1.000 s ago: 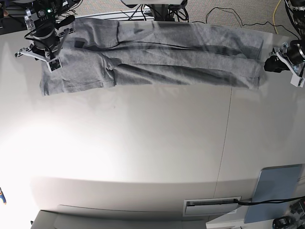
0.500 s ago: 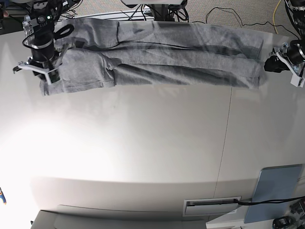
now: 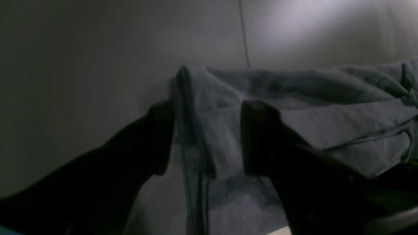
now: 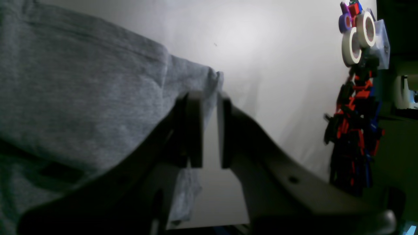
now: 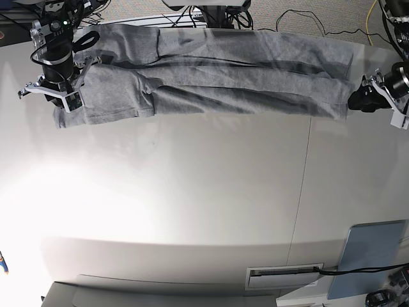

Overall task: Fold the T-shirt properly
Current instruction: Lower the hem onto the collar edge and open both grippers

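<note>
The heather-grey T-shirt (image 5: 243,83) lies folded into a long band across the far side of the table, plain side up. My left gripper (image 5: 358,99) is at the band's right end. In the left wrist view it (image 3: 209,130) is open, with the shirt's folded edge (image 3: 326,124) lying between its fingers. My right gripper (image 5: 61,96) is over the sleeve end on the left. In the right wrist view its jaws (image 4: 210,101) are almost closed, bare table shows through the slit, and the shirt's edge (image 4: 81,91) lies beside the tips.
A grey-blue pad (image 5: 374,249) and a white slotted piece (image 5: 284,276) sit at the front right. A table seam (image 5: 303,185) runs front to back. Tape rolls (image 4: 354,42) and red, blue and black parts (image 4: 352,130) stand beyond the table's edge. Cables lie behind the table.
My left gripper has moved forward and inward to the shirt's right end. My right gripper has shifted forward. The shirt lies as before.
</note>
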`<control>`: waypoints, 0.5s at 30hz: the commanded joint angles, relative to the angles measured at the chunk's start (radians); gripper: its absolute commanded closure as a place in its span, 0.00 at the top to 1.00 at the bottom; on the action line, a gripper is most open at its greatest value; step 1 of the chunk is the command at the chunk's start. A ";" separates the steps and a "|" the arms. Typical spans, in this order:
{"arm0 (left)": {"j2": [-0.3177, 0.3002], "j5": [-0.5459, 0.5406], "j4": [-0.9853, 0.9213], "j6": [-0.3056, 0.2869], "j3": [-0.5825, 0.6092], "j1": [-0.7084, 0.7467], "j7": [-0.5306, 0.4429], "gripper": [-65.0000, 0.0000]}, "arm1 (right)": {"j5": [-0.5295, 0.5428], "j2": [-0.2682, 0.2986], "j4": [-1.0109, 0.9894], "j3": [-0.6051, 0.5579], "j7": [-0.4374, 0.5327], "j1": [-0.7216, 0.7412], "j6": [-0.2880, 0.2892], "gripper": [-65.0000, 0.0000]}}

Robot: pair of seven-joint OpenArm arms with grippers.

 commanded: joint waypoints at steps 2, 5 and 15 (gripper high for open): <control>-0.005 0.010 0.015 -0.004 -0.011 -0.002 -0.005 0.52 | -0.013 0.010 0.016 0.008 0.015 0.000 -0.012 0.13; 0.035 0.071 0.013 0.002 -0.011 0.001 -0.004 0.52 | -0.013 0.009 0.016 0.008 0.015 0.000 -0.012 0.13; 0.136 0.345 0.009 0.037 -0.011 0.030 -0.064 0.52 | -0.013 0.010 0.016 0.008 0.014 0.000 -0.012 0.13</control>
